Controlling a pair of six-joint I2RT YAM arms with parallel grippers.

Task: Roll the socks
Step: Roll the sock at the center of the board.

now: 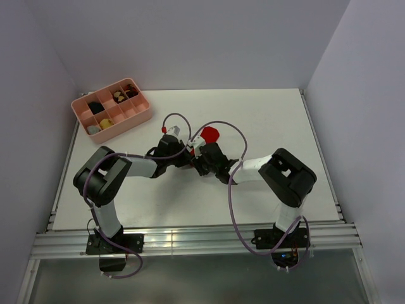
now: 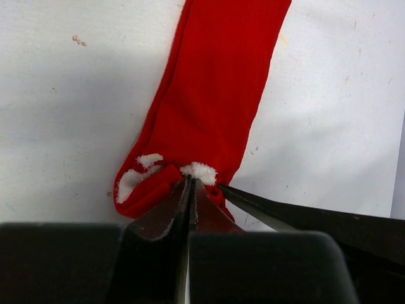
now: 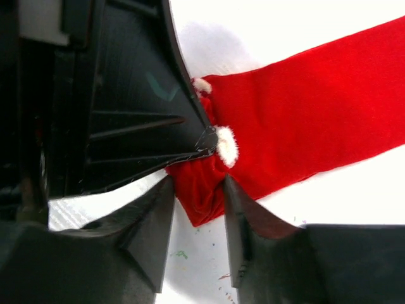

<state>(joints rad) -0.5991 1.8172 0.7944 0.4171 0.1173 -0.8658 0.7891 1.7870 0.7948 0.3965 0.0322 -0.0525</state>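
The red socks lie flat on the white table as a long strip, with white fluff at the near end. They fill the left wrist view and the right wrist view. My left gripper is shut, pinching the fluffy end of the socks; in the top view it sits at mid table. My right gripper meets it from the right. Its jaws stand narrowly apart with the bunched corner of the socks pressed between them. One right finger shows in the left wrist view.
A pink divided bin stands at the back left with black, yellow and grey bundles in its compartments. Grey walls close the table at the back and sides. Both arms' cables loop above the table's middle.
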